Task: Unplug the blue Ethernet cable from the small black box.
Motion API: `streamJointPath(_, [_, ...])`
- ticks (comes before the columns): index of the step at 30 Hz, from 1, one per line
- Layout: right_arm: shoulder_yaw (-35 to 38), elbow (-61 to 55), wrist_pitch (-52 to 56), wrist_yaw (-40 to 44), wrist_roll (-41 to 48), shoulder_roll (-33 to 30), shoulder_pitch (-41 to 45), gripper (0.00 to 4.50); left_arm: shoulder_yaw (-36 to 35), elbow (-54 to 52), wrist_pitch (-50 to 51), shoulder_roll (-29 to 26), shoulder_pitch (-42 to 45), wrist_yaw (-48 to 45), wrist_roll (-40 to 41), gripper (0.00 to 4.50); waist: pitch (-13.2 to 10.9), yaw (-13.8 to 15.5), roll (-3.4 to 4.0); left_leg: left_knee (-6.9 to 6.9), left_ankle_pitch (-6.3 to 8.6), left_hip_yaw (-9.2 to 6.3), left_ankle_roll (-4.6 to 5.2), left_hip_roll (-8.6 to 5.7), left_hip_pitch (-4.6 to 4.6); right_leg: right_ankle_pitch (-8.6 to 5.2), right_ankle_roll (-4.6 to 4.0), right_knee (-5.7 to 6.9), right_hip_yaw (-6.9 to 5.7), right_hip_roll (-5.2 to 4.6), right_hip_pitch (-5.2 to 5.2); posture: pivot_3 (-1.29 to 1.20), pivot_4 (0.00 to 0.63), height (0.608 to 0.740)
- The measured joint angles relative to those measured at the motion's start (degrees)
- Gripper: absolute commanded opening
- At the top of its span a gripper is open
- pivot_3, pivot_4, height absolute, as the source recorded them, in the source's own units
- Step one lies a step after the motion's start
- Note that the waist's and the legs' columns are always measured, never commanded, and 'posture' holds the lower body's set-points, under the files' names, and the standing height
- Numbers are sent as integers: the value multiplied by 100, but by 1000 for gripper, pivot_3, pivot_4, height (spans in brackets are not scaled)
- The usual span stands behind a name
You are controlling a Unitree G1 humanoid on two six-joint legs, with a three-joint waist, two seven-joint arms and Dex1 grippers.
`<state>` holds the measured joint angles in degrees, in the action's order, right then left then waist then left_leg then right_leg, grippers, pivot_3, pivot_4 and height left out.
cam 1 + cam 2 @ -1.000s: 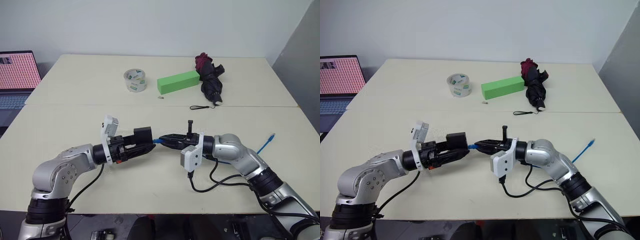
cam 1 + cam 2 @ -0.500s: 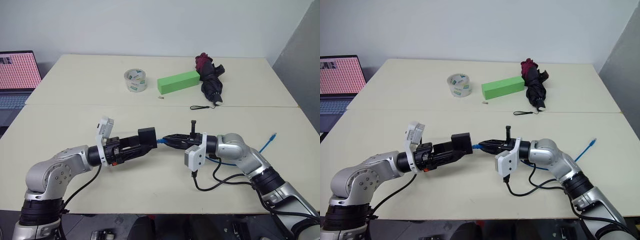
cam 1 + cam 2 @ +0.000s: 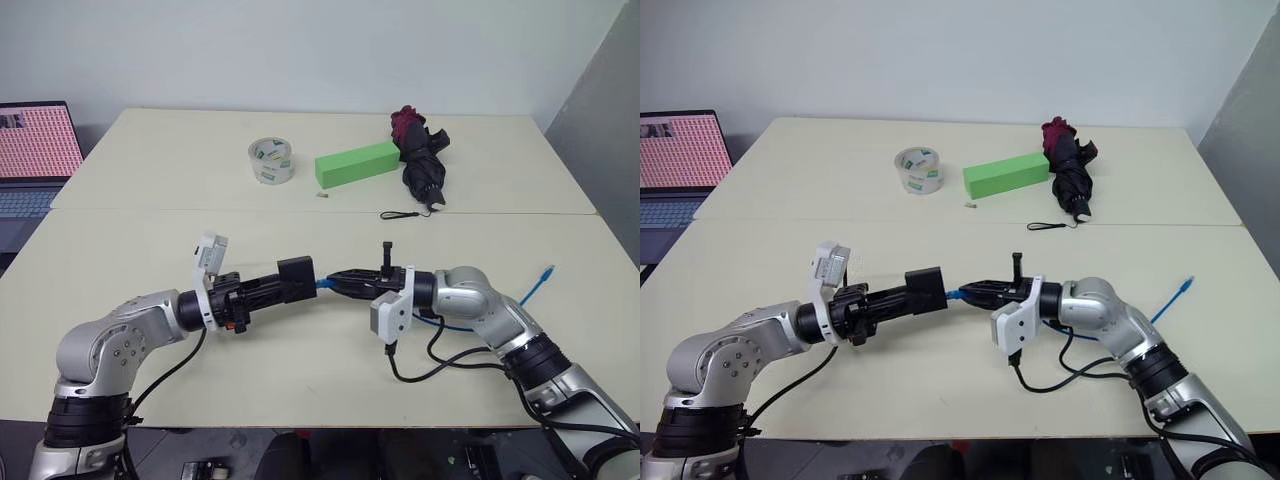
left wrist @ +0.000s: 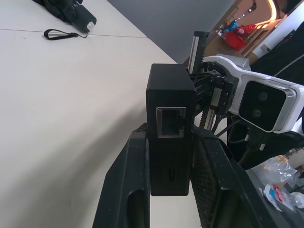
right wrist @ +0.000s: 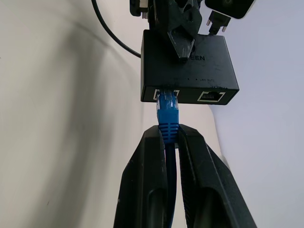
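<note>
My left gripper (image 3: 288, 288) is shut on the small black box (image 3: 298, 272) and holds it level above the front table. In the left wrist view the small black box (image 4: 170, 137) sits clamped between my two fingers (image 4: 135, 166), with an empty port facing the camera. My right gripper (image 3: 336, 281) meets it from the right, shut on the plug of the blue Ethernet cable (image 5: 167, 114). That plug sits in a port of the small black box (image 5: 189, 71). The blue Ethernet cable (image 3: 455, 322) runs under my right arm to its free end (image 3: 541, 277) on the table.
On the far table stand a tape roll (image 3: 271, 161), a green block (image 3: 356, 163) and a folded black umbrella (image 3: 422, 160) with its strap (image 3: 402, 214). A laptop (image 3: 35, 150) sits at the far left. Black robot cables (image 3: 440, 365) loop on the table under my right arm.
My left gripper's fingers, open around the small black box a second ago, have closed on it. Both hands have stayed in place.
</note>
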<state>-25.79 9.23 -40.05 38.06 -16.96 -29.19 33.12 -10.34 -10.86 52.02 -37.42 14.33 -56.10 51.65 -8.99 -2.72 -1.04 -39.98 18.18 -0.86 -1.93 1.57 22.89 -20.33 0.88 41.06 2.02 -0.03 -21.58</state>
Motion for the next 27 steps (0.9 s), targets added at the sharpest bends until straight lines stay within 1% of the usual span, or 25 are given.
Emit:
streamJointPath(2, [-3,-50,36,112,14,-36,0,90,31,0,0,0,-4,-19,-15,801,0,0,0,0,0,0,0,0,0,0,0,0,0,0,0,0,150,740])
streamJointPath(3, [-6,-102,79,204,45,-71,-3,797,55,0,0,-1,-4,-32,-21,801,0,1,0,0,0,0,0,0,0,0,0,0,0,0,1,0,150,740])
streamJointPath(4, [-22,-191,138,344,101,-136,-6,937,87,0,1,-3,-5,-46,-26,801,0,6,0,-1,0,0,0,-1,0,0,0,-1,1,0,1,0,150,740])
streamJointPath(5, [-35,-289,220,500,202,-187,-18,1228,105,0,0,-4,-5,-50,-35,800,0,8,0,-1,0,-1,0,0,0,0,0,-2,-1,0,2,0,150,740])
streamJointPath(7, [-41,-559,521,868,460,-310,-65,1646,131,0,0,-33,-2,-89,-55,800,0,11,0,-1,0,-2,0,0,0,0,0,-1,-1,0,2,0,150,740])
streamJointPath(9, [-36,-905,1015,1292,819,-536,-141,2158,163,1,-13,-104,4,-149,-112,800,0,32,0,-1,0,-3,0,0,0,0,0,-3,-1,0,4,0,150,740])
streamJointPath(10, [-9,-1143,1416,1513,1090,-667,-227,2330,203,1,-36,-141,19,-214,-145,799,0,46,0,-1,0,-3,0,-1,0,0,0,-6,-1,-1,6,0,150,740])
streamJointPath(13, [114,-1981,2897,1967,1994,-917,-509,2367,278,9,-128,-178,72,-360,-231,799,0,92,0,-2,0,-5,1,0,0,0,0,-7,-1,-1,7,0,150,740])
streamJointPath(14, [207,-2330,3599,2019,2468,-987,-586,2367,330,10,-141,-190,119,-419,-243,799,-1,96,2,-3,1,-6,1,-1,1,0,0,-7,-1,-1,7,0,150,740])
streamJointPath(16, [543,-3015,5208,1975,3701,-1098,-646,2367,400,0,-145,-221,185,-571,-244,799,-1,89,2,-3,1,-9,1,0,0,0,0,-10,-3,-1,12,0,150,740])
streamJointPath(18, [915,-3363,6501,1757,4740,-1028,-623,2367,464,-62,-153,-278,265,-701,-243,799,-1,86,1,-2,1,-11,2,0,-2,0,0,-10,-5,-1,15,0,150,740])
streamJointPath(20, [1131,-3379,7334,1488,5337,-835,-566,2367,505,-177,-166,-297,356,-809,-240,799,-1,89,1,-2,2,-12,3,-2,-1,0,0,-11,-4,-1,14,0,150,740])
streamJointPath(23, [1187,-3376,8187,1294,5822,-766,-541,2367,539,-274,-217,-311,427,-904,-237,799,-1,93,1,-2,2,-10,4,-4,1,0,0,-15,-3,-1,14,0,150,740])
streamJointPath(27, [1348,-3346,8669,1166,6128,-552,-540,2367,555,-292,-218,-311,447,-934,-233,799,-1,89,1,0,2,-11,4,-3,1,0,0,-15,-4,-1,13,0,150,740])
